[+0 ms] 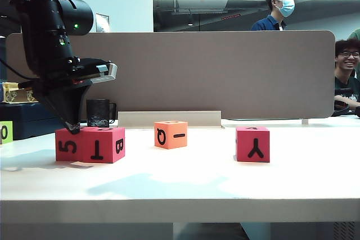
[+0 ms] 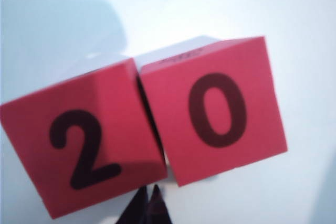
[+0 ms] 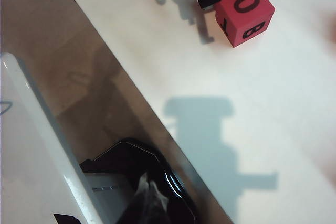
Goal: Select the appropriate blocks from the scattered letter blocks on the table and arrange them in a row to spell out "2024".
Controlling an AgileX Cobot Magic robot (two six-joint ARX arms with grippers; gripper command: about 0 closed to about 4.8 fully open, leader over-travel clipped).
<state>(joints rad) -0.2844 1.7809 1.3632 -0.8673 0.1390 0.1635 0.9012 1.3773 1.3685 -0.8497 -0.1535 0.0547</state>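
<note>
White worktop (image 1: 185, 184), smooth and matte, thick front edge; grey-brown divider panel (image 1: 225, 71) stands along the back, two people behind it.

Containers: only a black mug (image 1: 99, 113) at the panel's foot on the left; can't see inside it.

Blocks are foam-looking cubes, matte, black characters:
- Two pinkish-red blocks touching side by side at left. Left block (image 1: 68, 145) shows 5 on the front, 2 on top in the left wrist view (image 2: 79, 150). Right block (image 1: 104, 144) shows T front, B on the side, 0 on top (image 2: 215, 114). From above they read "20", with a thin wedge gap between them.
- Orange block (image 1: 170, 135) mid-worktop, well apart from the pair, front shows Q and a dash.
- Third pinkish-red block (image 1: 252, 144) on the right, standing alone, front shows Y.
- Lime-green cube (image 1: 5, 132) marked 0 at far left edge, on the worktop, I think, though it is cut off by the frame.

Left gripper (image 1: 72, 127): fingers pressed together to a point, nothing between them, tip at the front top edge of the 2 block; contact not clear. Tips show dark at the wrist view's edge (image 2: 148, 203).

Right gripper (image 3: 149, 200): pressed together, holding nothing, tip showing at the top edge of the exterior view, parked by the worktop's front edge, well apart from the blocks.
</note>
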